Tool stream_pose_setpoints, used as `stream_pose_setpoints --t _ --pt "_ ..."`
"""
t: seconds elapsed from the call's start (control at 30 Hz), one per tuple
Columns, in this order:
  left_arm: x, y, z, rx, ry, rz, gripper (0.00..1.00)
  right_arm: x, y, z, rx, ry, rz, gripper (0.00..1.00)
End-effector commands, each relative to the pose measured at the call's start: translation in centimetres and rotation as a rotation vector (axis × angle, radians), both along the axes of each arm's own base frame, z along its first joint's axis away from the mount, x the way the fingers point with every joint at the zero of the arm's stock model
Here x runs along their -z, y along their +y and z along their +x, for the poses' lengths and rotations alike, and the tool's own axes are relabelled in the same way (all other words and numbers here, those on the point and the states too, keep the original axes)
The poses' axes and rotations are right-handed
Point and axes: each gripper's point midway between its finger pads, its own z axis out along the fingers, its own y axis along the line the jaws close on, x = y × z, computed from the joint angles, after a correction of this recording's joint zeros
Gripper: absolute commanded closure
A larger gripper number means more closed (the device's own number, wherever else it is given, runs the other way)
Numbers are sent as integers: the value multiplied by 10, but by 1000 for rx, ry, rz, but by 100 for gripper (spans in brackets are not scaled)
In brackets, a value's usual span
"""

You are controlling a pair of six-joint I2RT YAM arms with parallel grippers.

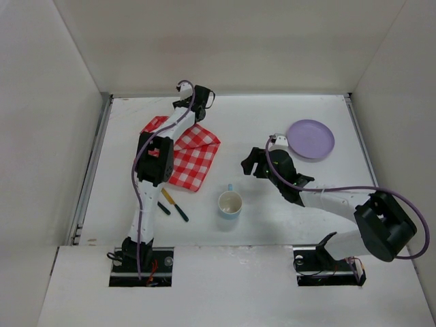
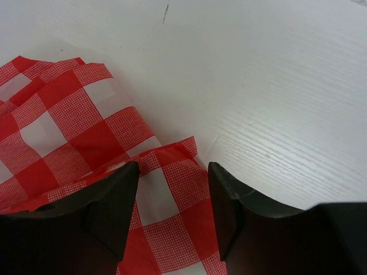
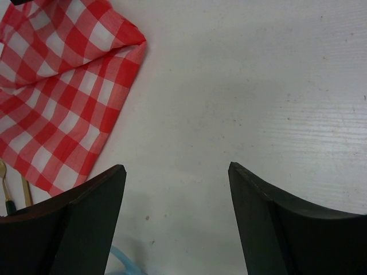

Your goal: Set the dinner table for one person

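Note:
The white dinner table (image 1: 286, 204) carries a red-and-white checked cloth (image 1: 195, 158), crumpled at the far left. My left gripper (image 1: 193, 107) is open over the cloth's far edge; in the left wrist view its gripper (image 2: 173, 175) straddles a fold of the cloth (image 2: 69, 120) without closing on it. My right gripper (image 1: 251, 163) is open and empty over bare table, between the cloth and a lilac plate (image 1: 310, 139). A white-and-blue mug (image 1: 229, 204) stands near the front. A gold knife and spoon with dark handles (image 1: 174, 204) lie left of the mug.
Metal rails run along the table's left (image 1: 92, 170) and right (image 1: 361, 146) edges, with white walls around. In the right wrist view the cloth (image 3: 57, 91) is at upper left, the cutlery tips (image 3: 7, 192) at far left, and the mug's blue handle (image 3: 123, 260) at the bottom.

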Motion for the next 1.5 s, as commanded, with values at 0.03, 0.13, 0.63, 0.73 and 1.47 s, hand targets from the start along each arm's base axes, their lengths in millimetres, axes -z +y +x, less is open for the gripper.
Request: stream_pose_setpoints --t 0.03,0.13,0.63,0.73,1.47 --pt "-17 5 -3 29 34 87 53 -24 10 4 -22 -54 50 21" --pt "-13 4 -4 56 51 105 59 -26 11 3 -28 -55 56 21" --pt "-122 -10 -18 84 -190 76 96 0 31 10 -75 31 65 17" --pt "-140 -10 -20 97 -231 73 96 12 55 13 -117 83 83 19" --pt "-125 1 22 101 -264 21 96 54 179 20 -212 244 108 32"
